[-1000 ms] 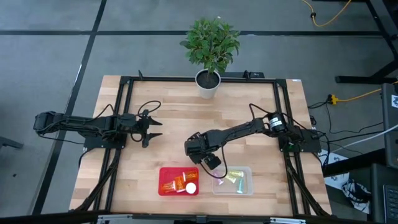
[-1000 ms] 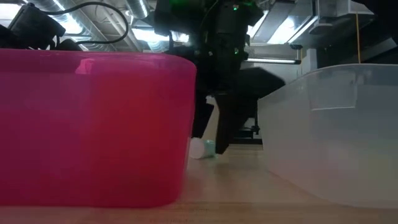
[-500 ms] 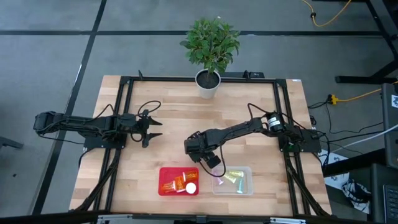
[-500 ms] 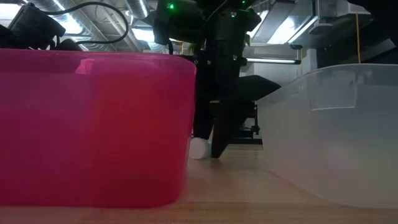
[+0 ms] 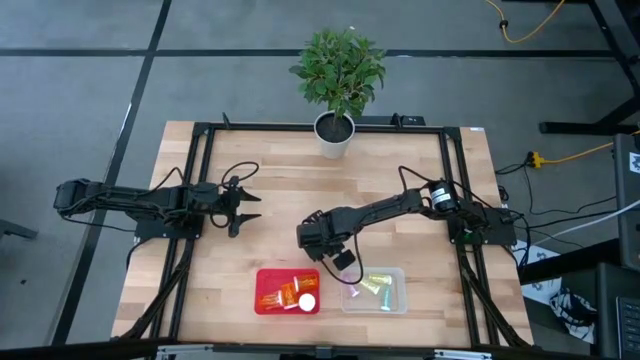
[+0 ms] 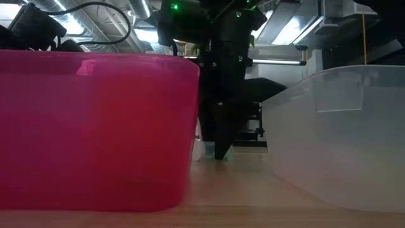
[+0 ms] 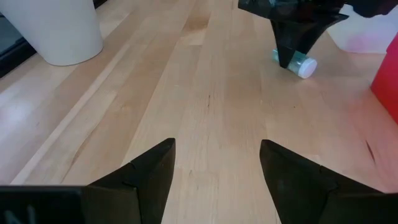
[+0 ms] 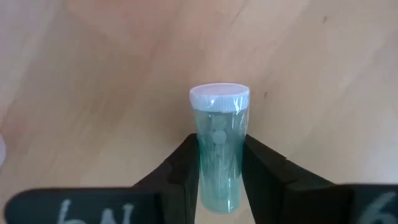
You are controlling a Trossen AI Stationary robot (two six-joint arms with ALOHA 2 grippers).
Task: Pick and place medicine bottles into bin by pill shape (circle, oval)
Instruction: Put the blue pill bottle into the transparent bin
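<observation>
While my left end effector [image 5: 250, 207] idles partly open, my right end effector [image 8: 219, 180] pinches a teal bottle [image 8: 219, 144] lying on the surface [image 8: 112, 74].

From overhead, the right pincer [image 5: 322, 247] covers the teal bottle completely. In the counter-level picture the pincer hides part of that bottle [image 6: 204, 151]. The clear bin [image 6: 335, 136] is cut off at the right edge, and its contents are blurred.
</observation>
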